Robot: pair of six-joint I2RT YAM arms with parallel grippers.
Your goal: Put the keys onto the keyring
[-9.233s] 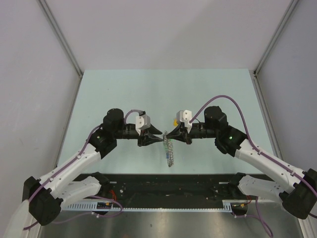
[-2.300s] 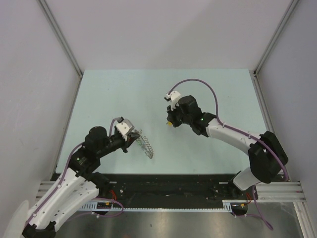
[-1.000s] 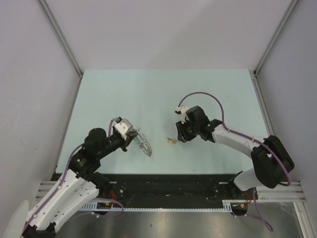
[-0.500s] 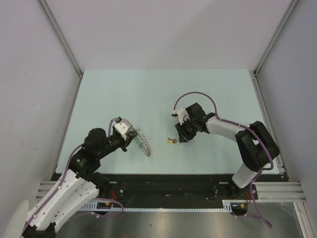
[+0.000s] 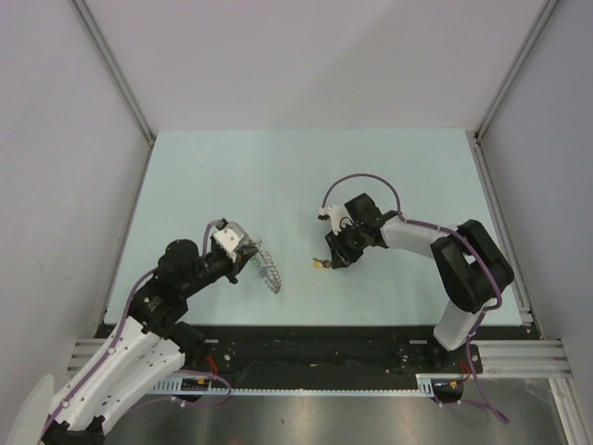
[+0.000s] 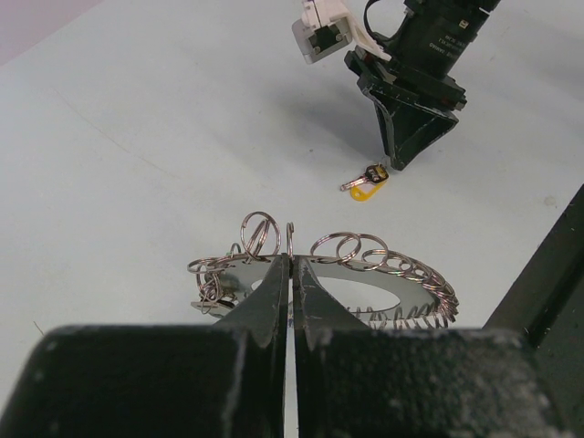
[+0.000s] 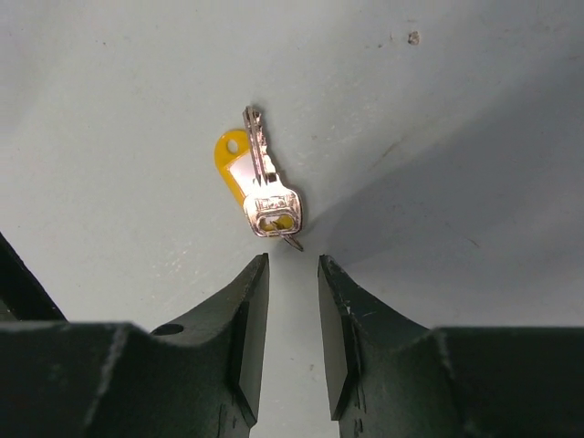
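— Where lay the small yellow-headed metal keys (image 7: 260, 187)?
— Just ahead of the right gripper's (image 7: 292, 266) narrowly parted tips. The left gripper (image 6: 292, 266) pinched the grey many-looped metal keyring (image 6: 351, 248), its near arc hidden behind it.

Well above the desk, my left gripper (image 6: 292, 266) sits pinched tight on a loop of the keyring (image 6: 433, 294), arm folded close. My right arm reaches across, elbow bent, gripper (image 7: 294, 265) aimed steeply downward, jaws narrowly apart.
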